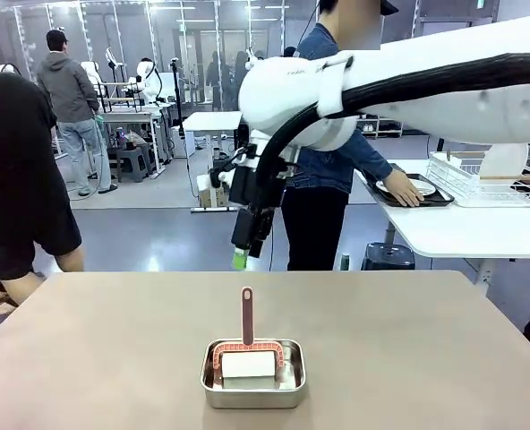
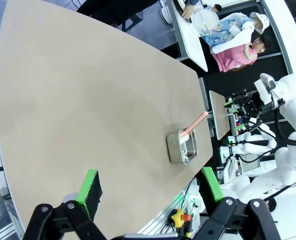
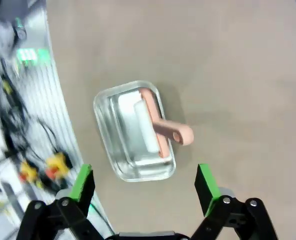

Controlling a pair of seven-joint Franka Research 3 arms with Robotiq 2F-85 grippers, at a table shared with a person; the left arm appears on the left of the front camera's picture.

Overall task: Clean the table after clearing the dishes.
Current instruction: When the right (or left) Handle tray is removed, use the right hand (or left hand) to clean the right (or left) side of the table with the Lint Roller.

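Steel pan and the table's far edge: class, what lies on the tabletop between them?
Nothing. In the front view the table is bare from the steel pan to its far edge. The pink handle of the tool in the pan rises in front of that stretch.

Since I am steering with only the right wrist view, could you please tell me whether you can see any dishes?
Observer: One plate sits on a dark tray on the white side table, under a person's hand.
Operator: Thank you. Which way does the roller face?
Observer: Its handle points from the pan toward the far side of the table.
Operator: And where is the left end effector?
Observer: The left end effector is open, high above the table.
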